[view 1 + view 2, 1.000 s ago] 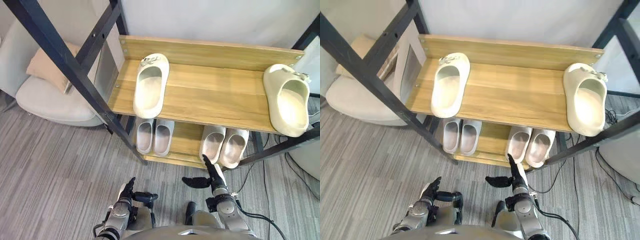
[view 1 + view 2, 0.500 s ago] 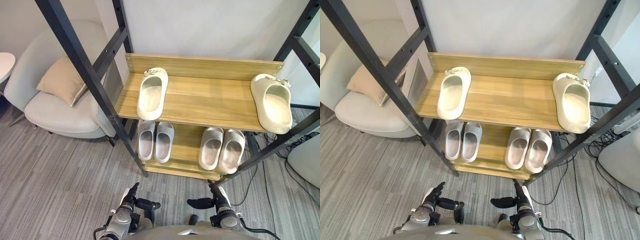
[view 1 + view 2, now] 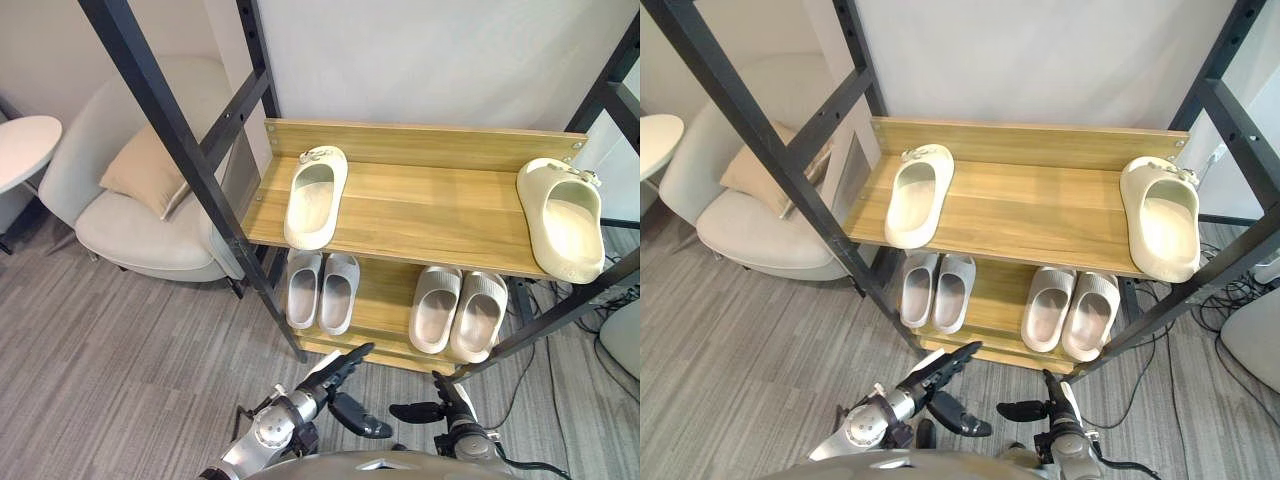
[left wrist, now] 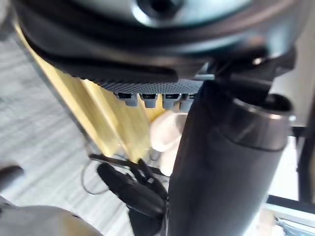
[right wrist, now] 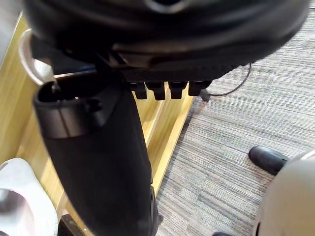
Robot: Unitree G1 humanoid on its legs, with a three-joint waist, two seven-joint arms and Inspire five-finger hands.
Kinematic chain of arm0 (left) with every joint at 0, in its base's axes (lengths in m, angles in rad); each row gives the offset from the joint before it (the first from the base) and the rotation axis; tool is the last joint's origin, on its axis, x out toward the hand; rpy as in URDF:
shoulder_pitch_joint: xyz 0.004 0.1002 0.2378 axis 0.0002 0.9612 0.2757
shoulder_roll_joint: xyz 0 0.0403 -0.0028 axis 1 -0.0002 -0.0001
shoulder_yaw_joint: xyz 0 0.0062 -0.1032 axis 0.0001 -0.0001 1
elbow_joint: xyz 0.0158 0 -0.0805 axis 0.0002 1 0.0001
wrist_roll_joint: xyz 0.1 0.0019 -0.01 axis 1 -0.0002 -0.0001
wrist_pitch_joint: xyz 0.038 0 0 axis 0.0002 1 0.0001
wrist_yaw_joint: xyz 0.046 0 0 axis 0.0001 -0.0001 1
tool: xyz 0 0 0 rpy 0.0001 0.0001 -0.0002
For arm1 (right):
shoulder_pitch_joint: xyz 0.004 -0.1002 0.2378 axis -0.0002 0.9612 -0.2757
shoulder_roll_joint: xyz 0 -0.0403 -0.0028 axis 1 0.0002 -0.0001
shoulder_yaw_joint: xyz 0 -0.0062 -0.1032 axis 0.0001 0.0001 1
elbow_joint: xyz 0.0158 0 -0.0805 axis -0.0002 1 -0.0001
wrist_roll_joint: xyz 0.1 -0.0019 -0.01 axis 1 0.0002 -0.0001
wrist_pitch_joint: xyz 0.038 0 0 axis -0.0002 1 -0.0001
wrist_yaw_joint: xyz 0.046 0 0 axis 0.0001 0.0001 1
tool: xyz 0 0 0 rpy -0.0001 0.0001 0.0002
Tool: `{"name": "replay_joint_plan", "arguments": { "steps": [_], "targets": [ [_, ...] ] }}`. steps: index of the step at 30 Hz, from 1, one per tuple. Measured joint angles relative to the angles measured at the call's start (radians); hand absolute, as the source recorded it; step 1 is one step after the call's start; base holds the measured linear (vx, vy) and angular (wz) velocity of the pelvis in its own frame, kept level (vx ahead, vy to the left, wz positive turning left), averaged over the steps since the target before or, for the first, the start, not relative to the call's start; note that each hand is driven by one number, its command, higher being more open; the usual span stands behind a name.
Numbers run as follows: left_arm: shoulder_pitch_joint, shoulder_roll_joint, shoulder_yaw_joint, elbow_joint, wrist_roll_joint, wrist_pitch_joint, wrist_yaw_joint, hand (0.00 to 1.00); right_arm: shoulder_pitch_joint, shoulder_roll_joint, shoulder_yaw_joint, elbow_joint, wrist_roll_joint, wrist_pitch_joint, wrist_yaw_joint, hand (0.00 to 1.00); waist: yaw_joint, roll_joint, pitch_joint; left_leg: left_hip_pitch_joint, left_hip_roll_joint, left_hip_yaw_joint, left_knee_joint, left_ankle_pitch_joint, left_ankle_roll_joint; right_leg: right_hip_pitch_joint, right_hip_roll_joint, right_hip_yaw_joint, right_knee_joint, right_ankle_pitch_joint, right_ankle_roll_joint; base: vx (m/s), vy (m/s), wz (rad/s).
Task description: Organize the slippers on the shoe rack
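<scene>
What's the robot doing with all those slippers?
The robot stands in front of a wooden shoe rack and holds nothing yet. Its left hand and right hand hang low before the rack, fingers open. On the top shelf, the left cream slipper and the right cream slipper lie far apart. On the lower shelf, the left grey pair and the right grey pair sit tidily.

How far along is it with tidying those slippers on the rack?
Done so far, it seems: the left pair and right pair sit neatly on the lower shelf. In hand: nothing; the left hand and right hand are open, low before the rack. Left: on the top shelf, the left cream slipper and right cream slipper lie far apart, probably needing pairing.
</scene>
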Motion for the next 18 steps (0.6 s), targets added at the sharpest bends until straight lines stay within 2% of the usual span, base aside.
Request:
{"name": "replay_joint_plan", "arguments": {
  "steps": [4,9,14,18],
  "targets": [
    [0.000,0.010,-0.034,-0.149,-0.115,0.002,-0.036,1.00,0.001,-0.002,-0.020,0.010,0.000,0.001,0.003,1.00,-0.005,0.005,-0.006,0.002,0.004,-0.004,0.000,-0.001,-0.001,0.006,0.004,-0.003,-0.001,0.000,-0.001,0.00,-0.004,0.02],
    [-0.008,0.022,-0.005,-0.359,-0.233,0.002,-0.037,1.00,0.013,-0.008,-0.017,0.032,-0.001,0.006,0.013,1.00,-0.006,-0.005,-0.018,0.016,0.004,-0.015,0.000,-0.003,-0.005,0.030,0.006,-0.017,-0.008,-0.003,-0.003,0.01,-0.010,0.06],
    [-0.021,-0.006,0.094,-0.512,-0.322,-0.001,0.020,1.00,0.019,-0.015,-0.008,0.066,0.000,0.008,0.015,1.00,0.001,-0.007,-0.034,0.019,0.005,-0.015,0.000,-0.004,-0.006,0.034,0.006,-0.016,-0.008,-0.003,-0.003,0.00,0.000,0.00],
    [-0.056,-0.041,0.135,-0.598,-0.339,-0.013,0.071,1.00,0.038,-0.015,-0.006,0.085,0.002,0.011,0.017,1.00,0.011,-0.015,-0.052,0.019,0.006,-0.015,0.000,-0.004,-0.006,0.034,0.006,-0.016,-0.005,-0.003,-0.003,0.00,0.000,0.00]
  ]
}}
